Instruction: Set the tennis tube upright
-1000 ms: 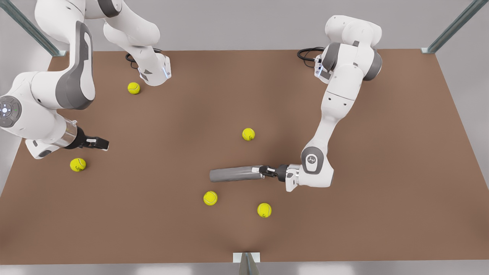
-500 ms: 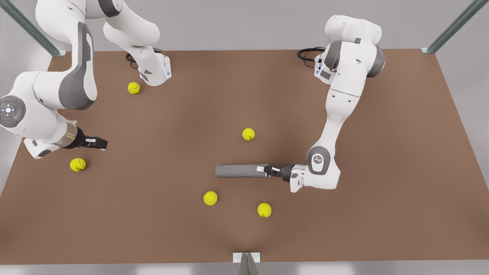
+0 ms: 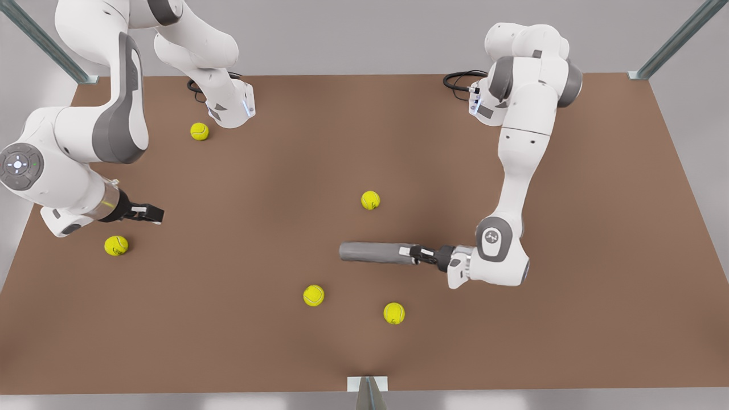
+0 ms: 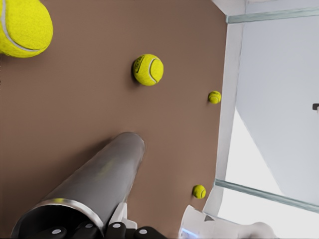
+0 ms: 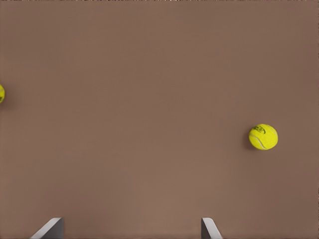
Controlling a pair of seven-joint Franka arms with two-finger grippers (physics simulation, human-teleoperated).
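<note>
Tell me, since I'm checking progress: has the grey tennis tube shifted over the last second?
Yes. The smooth grey metallic tennis tube, held by the left gripper, slid toward the front view's right, past the yellow tennis ball.

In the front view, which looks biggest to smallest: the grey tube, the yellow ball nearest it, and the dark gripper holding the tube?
1. The tennis tube, lying flat on the table, is clearly the longest.
2. The left gripper, shut on the tube's end.
3. The yellow ball.
Gripper and ball look close in size, so their order is unsure.
</note>
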